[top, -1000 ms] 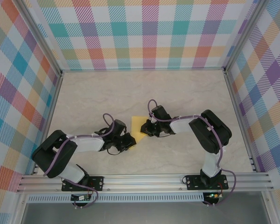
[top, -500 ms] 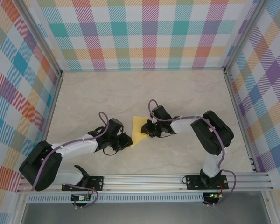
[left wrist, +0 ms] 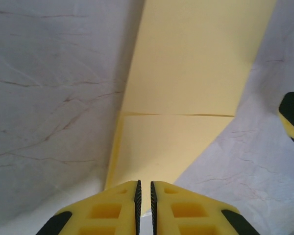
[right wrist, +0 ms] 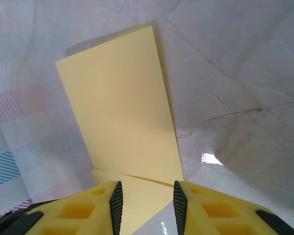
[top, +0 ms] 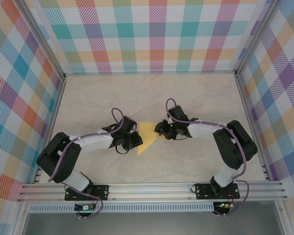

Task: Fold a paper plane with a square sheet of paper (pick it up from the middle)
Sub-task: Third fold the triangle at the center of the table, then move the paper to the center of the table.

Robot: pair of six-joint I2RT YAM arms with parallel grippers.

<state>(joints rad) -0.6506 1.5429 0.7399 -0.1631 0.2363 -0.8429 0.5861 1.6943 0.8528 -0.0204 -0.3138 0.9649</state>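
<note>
- Plaid walls and marbled bench: enclosure, well apart from both sets of fingers.
- Square sheet of paper: a folded wedge with 1 flap seam, lying between both sets of fingers. It is not yet a dart; several folds are judged left.
- Right fingers: partly open, straddling the paper's end and gripping nothing. Likeliest obstruction for the left.
- Left fingers: nearly closed, a thin slit at the paper's edge. Whether they grip it cannot be told.

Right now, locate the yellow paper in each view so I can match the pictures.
Top external: yellow paper mid-table, between the left gripper and right gripper.
Left wrist: yellow paper centre, running up from the left gripper.
Right wrist: centre-left, above the right gripper.
Shared landmark: the marbled tabletop.
</note>
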